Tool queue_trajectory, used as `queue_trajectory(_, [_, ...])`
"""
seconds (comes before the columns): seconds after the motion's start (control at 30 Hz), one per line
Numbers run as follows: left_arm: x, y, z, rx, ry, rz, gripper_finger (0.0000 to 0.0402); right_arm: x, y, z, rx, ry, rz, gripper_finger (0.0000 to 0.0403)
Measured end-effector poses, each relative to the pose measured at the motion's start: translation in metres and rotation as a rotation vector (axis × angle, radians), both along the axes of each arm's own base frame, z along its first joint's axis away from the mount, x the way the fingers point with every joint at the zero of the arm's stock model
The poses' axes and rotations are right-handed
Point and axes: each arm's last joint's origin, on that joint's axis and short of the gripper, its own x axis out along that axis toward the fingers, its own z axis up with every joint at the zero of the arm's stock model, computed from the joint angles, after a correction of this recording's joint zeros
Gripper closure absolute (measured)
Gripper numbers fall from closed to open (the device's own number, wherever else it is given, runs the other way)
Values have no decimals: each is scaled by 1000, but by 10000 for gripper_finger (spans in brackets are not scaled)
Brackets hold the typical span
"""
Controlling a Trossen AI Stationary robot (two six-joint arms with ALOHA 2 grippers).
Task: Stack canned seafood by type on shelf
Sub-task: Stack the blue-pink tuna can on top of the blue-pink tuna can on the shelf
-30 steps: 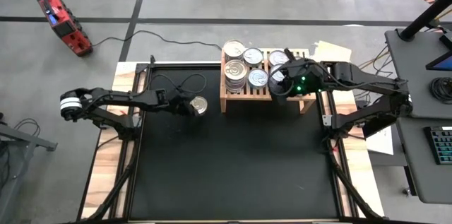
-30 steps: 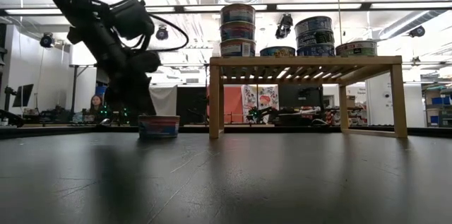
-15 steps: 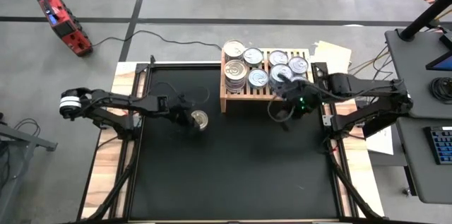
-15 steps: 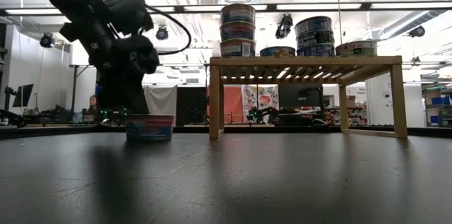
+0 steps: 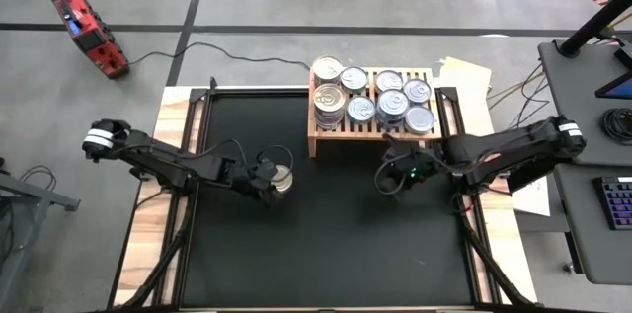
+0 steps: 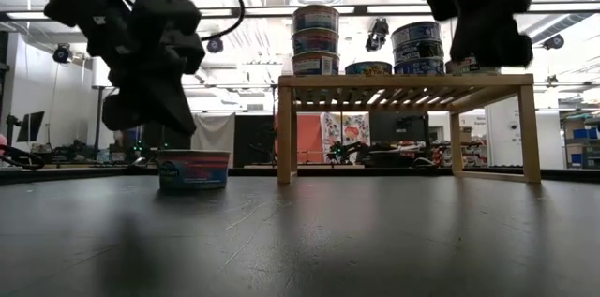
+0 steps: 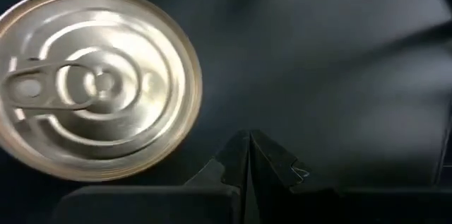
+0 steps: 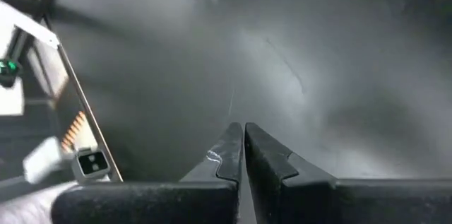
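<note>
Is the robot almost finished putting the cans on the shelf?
Nearly. The shelf already holds its stacks of cans. One loose can still sits on the black mat, beside the shut left claw, which is not gripping it. The right claw is shut and empty over the mat. That last can is left.

**Lighting and image quality across the four views**

High view: even, diffuse overhead light; the black mat (image 5: 326, 224) reads matte, with only faint shadows beneath the arms. The silver lids on the shelf (image 5: 375, 127) catch small bright highlights. Low view: strongly backlit by ceiling strip lights toward 12 o'clock, so both arms appear as dark, soft-edged silhouettes; the mat foreground is blurred and the loose tin (image 6: 193, 169) is slightly out of focus. Left wrist view: dim overall, with glare on the tin lid at 9 o'clock and pale streaks toward 3 o'clock. Right wrist view: hazy, smeared grey patches, low contrast.
</note>
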Motion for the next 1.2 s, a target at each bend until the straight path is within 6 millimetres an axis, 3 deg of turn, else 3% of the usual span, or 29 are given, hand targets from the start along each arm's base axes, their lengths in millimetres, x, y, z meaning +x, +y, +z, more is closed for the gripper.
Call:
queue_trajectory(0.17, [5, 2, 11, 95, -11, 32, 401, 1, 4, -22, 72, -22, -62, 394])
queue_trajectory(0.47, [-4, 11, 13, 326, 177, 10, 401, 4, 6, -22, 101, -39, -148, 394])
queue_trajectory(0.83, [-9, 13, -9, 336, 217, -10, 401, 11, 4, -19, 79, -131, -251, 394])
queue_trajectory(1.2, [14, 7, -19, 284, 85, -106, 401, 42, 7, -29, 145, -235, -286, 394])
